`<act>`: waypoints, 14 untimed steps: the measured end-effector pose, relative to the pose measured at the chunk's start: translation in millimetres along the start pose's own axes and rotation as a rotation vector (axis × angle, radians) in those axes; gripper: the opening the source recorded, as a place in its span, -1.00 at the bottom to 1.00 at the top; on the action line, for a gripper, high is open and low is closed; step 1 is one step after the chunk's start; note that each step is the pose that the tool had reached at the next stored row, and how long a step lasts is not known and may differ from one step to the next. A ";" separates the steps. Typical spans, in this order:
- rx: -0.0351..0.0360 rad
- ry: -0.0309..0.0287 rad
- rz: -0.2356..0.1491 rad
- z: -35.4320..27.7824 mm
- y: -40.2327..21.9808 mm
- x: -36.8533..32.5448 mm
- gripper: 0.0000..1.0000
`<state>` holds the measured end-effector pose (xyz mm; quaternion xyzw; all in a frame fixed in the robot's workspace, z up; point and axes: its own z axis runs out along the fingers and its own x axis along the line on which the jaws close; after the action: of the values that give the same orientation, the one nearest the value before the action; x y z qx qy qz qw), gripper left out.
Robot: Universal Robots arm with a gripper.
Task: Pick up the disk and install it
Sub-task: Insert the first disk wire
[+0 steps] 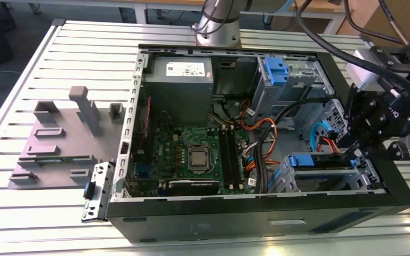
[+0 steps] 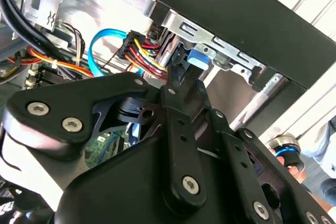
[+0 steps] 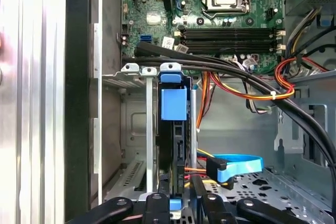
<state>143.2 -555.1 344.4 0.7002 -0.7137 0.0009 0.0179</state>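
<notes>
An open computer case (image 1: 262, 213) lies on a slatted metal table (image 1: 19, 106), with the disk (image 3: 176, 145) standing on edge in its drive cage (image 3: 134, 124).

The gripper (image 3: 173, 203) is at the disk's blue end, fingers (image 3: 156, 203) part open and not closed on it. The drive sits between the cage rails, so insertion looks well advanced, though whether it is fully seated is hard to tell. Its long axis runs along the slot, and the blue handle (image 3: 174, 103) at its far end points toward the motherboard (image 3: 220, 14).

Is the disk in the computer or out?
In. The disk stands on edge inside the computer case's drive bay, by the gripper.
</notes>
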 end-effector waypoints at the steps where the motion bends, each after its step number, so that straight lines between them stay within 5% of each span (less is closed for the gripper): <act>1: 0.0000 0.0001 0.000 -1.5 0.1 0.0 -0.40; 4: 0.0000 -0.0003 0.000 -1.9 0.1 0.0 -0.44; 8: -0.0001 0.0003 0.000 -1.8 0.0 0.9 -0.79; 14: -0.0020 -0.0001 0.000 1.4 0.0 4.5 -0.79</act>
<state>143.1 -559.6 343.1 0.7002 -0.7137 0.0001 0.0186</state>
